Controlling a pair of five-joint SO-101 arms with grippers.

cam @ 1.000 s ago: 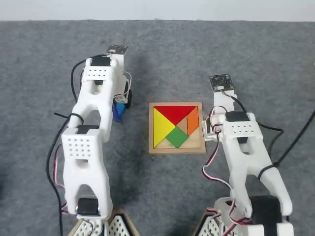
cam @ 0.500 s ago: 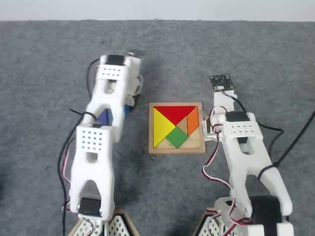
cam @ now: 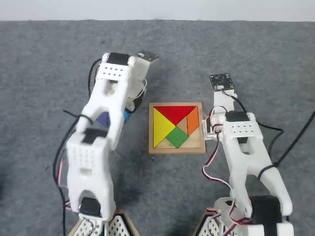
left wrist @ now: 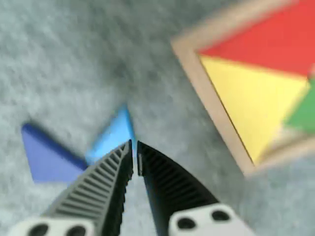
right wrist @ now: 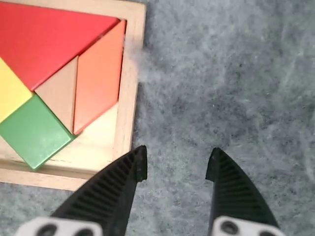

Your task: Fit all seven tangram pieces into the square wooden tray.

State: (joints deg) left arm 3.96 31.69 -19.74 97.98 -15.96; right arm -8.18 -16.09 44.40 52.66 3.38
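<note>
At 9 o'clock of the wooden tray [cam: 151,129], the light-blue piece [left wrist: 114,133] and dark-blue piece [left wrist: 47,160] lie unplaced, five others sit inside, and the left gripper [left wrist: 134,145] is clenched, the right gripper [right wrist: 178,155] released.

Lying flat inside the square wooden tray [cam: 177,148], edges touching: red triangle [cam: 173,114], yellow triangle [cam: 161,129], green square [cam: 176,137], tan triangle [cam: 182,126], orange parallelogram [cam: 193,121]. Outside, left of it: light blue piece [left wrist: 114,133] just beside dark blue triangle [left wrist: 47,160].

Wooden tray [cam: 177,148] smooth, matt; grey carpet [cam: 44,73] rough, fuzzy.
</note>
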